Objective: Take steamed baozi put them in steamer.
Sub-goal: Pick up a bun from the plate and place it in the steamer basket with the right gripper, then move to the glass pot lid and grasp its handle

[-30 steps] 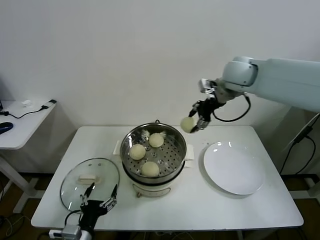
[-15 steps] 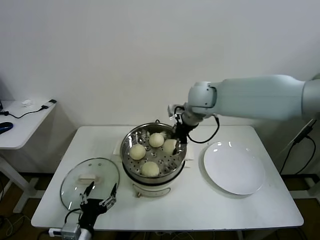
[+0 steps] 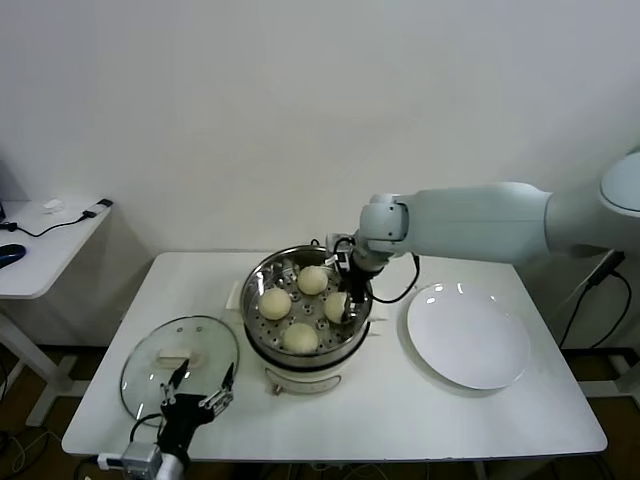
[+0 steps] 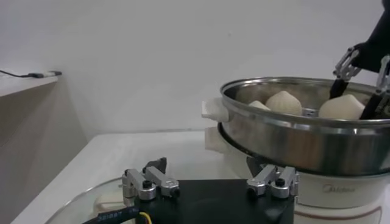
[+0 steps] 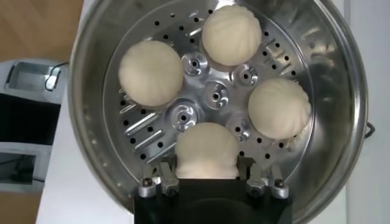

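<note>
Right gripper (image 3: 342,303) clamps the fourth baozi (image 5: 206,150) inside the steamer (image 3: 262,330) beside three others, left gripper (image 4: 210,182) parked open by the lid (image 3: 150,368)

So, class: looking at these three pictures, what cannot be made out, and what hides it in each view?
- Right wrist view: the underside of the fourth baozi, covered by the right tool.
- Left wrist view: the perforated tray, behind the steamer wall.
- Head view: the left arm, partly cut off by the bottom edge.
- Left wrist view: the glass lid, mostly hidden by that tool's body.
</note>
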